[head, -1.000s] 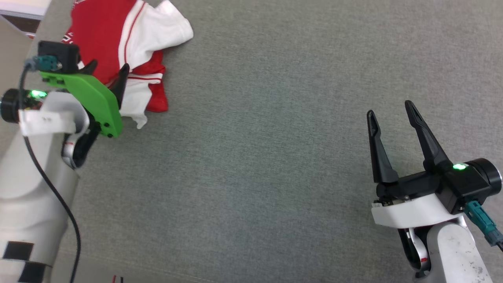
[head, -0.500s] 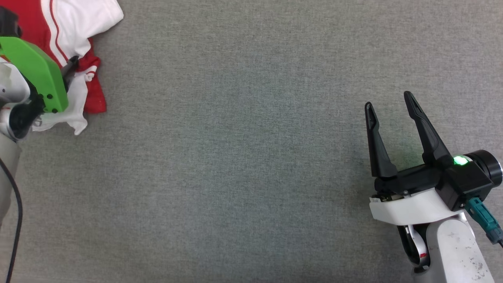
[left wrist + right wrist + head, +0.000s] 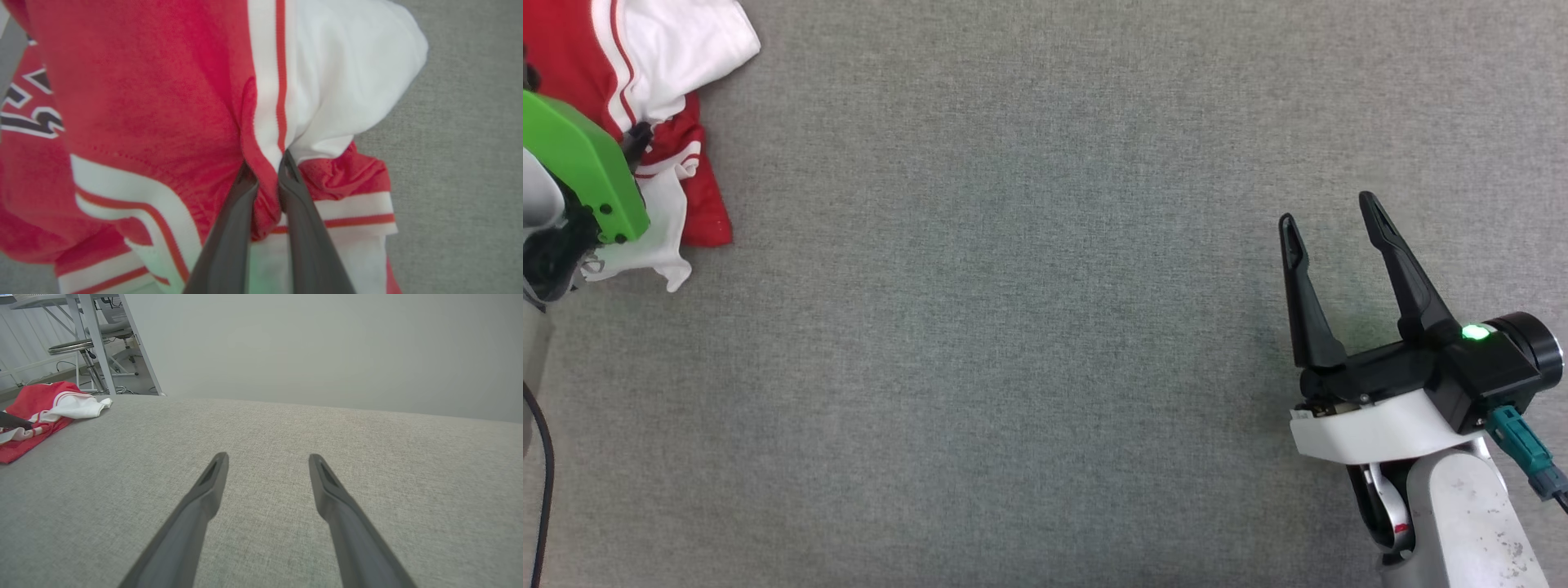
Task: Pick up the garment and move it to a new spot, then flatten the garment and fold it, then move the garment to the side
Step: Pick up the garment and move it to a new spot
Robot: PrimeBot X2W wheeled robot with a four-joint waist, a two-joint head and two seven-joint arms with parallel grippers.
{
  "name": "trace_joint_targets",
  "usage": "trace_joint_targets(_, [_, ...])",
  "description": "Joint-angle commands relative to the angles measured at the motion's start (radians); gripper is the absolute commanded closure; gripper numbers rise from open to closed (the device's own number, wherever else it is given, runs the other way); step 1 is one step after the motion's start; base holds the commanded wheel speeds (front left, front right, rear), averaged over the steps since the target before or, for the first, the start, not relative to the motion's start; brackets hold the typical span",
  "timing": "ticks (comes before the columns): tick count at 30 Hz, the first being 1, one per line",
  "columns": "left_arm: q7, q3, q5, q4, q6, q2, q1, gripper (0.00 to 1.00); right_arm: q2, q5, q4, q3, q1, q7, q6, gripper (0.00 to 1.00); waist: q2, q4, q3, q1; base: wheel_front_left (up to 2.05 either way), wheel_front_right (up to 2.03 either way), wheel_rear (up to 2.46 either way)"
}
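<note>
Pinching a ridge of red cloth, my left pincer [image 3: 266, 163] has its two fingers drawn together on the garment [image 3: 143, 102], just where the red body meets the white-and-red striped seam of a sleeve. Around my fingertips the cloth is bunched and creased. The white sleeve puffs up just beyond them, striped trim lies below to either side, and part of the black, white-outlined lettering shows at the wrist view's left edge. The garment sits in a crumpled heap at the far left of the grey surface [image 3: 1045, 327], and as far as I can tell it rests there and is not lifted. I judge the task to be at its very start: the grip is made, but the lift and the carry to a new spot are not yet done. The flattening, the folding and the move to the side are all left. Well apart, low on the right, my right pincer [image 3: 1327, 211] hovers over bare surface with its fingers spread wide and nothing between them. Farther off, past the surface's edge, its wrist view shows a stool [image 3: 71, 347] and a pale wall [image 3: 327, 347].
</note>
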State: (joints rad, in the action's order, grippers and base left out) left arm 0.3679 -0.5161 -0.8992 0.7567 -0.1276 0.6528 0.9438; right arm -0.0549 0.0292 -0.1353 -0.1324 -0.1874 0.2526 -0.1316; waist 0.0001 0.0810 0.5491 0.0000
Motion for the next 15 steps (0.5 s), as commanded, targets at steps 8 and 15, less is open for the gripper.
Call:
trace_joint_targets(8, [-0.265,0.021,0.038,0.045,0.007,-0.022,-0.058,1.0,0.004,0.017,0.027,0.022,0.008,0.009,0.001,0.0,-0.0001,0.016,-0.152,0.0,0.0,0.0,0.0])
trace_joint_targets(15, [-0.487,0.025,0.104,-0.042,0.054,-0.02,-0.102,1.0,0.005,0.052,0.044,0.065,0.069,0.009,0.001,0.0,-0.0001,0.028,-0.308,0.0,0.0,0.0,0.0])
